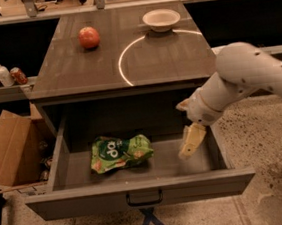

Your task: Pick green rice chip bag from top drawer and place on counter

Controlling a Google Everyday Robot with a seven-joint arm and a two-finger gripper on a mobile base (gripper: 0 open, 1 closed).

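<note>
A pale two-finger gripper (192,142) on a white robot arm (247,73) hangs inside the right end of the open, shallow grey-brown top drawer (139,191), close to its right wall and pointing down at the floor of the box. The crumpled bright green foil rice chip bag (119,153) lies flat on the drawer floor left of centre, well apart from the gripper and untouched. The gripper is spread wide open; it carries nothing.

Above, the glossy grey-brown counter (76,66) bears a thin bright ring line (120,61), with a red apple (89,37) at its far left and a shallow white bowl (161,19) at its far edge. A brown cardboard box (6,148) stands on the floor to the left.

The grasp is not yet begun, and the risks lie in the approach. The gripper must cross leftward in a shallow box under the counter's overhang, so the wrist could knock the counter edge or the drawer wall. The bag looks light and slippery: a glancing touch may push it towards the back rather than catch it, and a pinch on a loose fold could slip on the lift.
</note>
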